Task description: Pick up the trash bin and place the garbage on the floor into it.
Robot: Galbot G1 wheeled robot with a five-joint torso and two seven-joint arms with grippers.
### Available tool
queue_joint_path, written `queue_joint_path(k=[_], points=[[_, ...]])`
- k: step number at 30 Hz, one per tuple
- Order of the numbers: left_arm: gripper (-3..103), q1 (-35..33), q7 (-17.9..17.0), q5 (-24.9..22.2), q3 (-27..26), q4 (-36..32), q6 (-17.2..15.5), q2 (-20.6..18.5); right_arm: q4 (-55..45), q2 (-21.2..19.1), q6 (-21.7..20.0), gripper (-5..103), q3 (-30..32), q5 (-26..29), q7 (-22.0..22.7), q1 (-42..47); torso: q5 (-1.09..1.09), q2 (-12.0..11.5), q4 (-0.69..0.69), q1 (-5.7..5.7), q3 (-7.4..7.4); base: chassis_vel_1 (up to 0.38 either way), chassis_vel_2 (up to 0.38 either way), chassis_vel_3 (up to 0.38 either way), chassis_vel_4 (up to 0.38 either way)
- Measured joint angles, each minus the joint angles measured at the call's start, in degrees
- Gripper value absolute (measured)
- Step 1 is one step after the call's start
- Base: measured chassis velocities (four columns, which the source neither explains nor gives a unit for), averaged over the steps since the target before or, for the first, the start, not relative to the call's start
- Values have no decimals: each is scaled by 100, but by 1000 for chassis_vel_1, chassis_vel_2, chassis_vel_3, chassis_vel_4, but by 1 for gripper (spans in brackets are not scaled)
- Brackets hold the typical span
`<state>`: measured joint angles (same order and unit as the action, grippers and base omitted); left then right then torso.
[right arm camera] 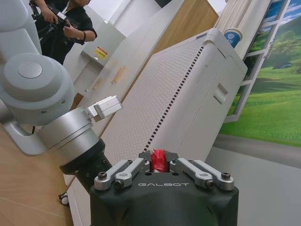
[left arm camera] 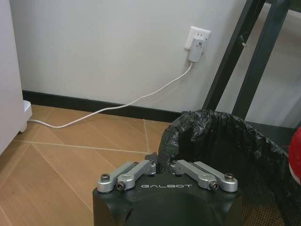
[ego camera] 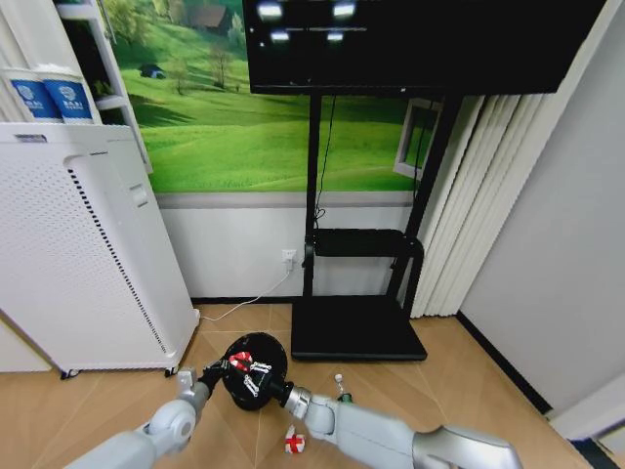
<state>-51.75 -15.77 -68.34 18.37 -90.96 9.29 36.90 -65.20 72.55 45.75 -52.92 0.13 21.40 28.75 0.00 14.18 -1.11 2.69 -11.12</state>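
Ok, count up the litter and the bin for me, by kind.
red-and-white wrappers: 2, one on the floor, one in the right gripper
clear bottle: 1
trash bin: 1, held by the left gripper
Total: 4

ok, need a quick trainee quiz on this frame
1. Besides the bottle, how many litter items lie on the floor?
2. True or false: the left gripper has its jaws closed on the bin rim.
3. What sits between the right gripper jaws? A) the bottle B) a red item C) nothing

Key
1. One, a red-and-white wrapper.
2. True.
3. B, the red item, held over the bin.
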Motion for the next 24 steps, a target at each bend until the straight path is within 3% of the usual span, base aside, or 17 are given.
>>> queue_joint_path(k=[2,13,15,18,19,21,23,24], points=[[7,0,0,-1,0,0,0,0,-2,-2,-1,11,-4,-1,7,0,0,0,0,0,0,0,0,0,0],[7,-85,-71,49,-39,-16,-2,139,84,-54,-10,52,21,44,15,120,0,0,0,0,0,0,0,0,0],[7,-289,-114,101,-256,-101,-2,99,177,-115,-10,63,250,103,25,132,-1,0,-1,0,0,0,0,0,0],[7,-521,-118,125,-533,-217,-1,17,244,-144,-11,69,384,179,49,129,-1,0,-1,0,-1,0,0,0,0],[7,-821,-130,155,-904,-355,1,-79,291,-193,-11,74,486,237,59,120,0,0,-1,0,0,0,0,0,0],[7,-1414,-113,296,-1487,-586,32,-268,411,-338,-10,85,700,301,50,109,2,0,5,0,0,0,0,0,0],[7,-1621,-110,352,-1626,-647,52,-336,472,-461,-11,91,851,311,45,169,3,0,11,0,0,0,0,0,0],[7,-1718,-115,358,-1643,-689,55,-387,496,-722,-10,95,1112,299,47,327,4,0,12,0,0,0,0,0,0]])
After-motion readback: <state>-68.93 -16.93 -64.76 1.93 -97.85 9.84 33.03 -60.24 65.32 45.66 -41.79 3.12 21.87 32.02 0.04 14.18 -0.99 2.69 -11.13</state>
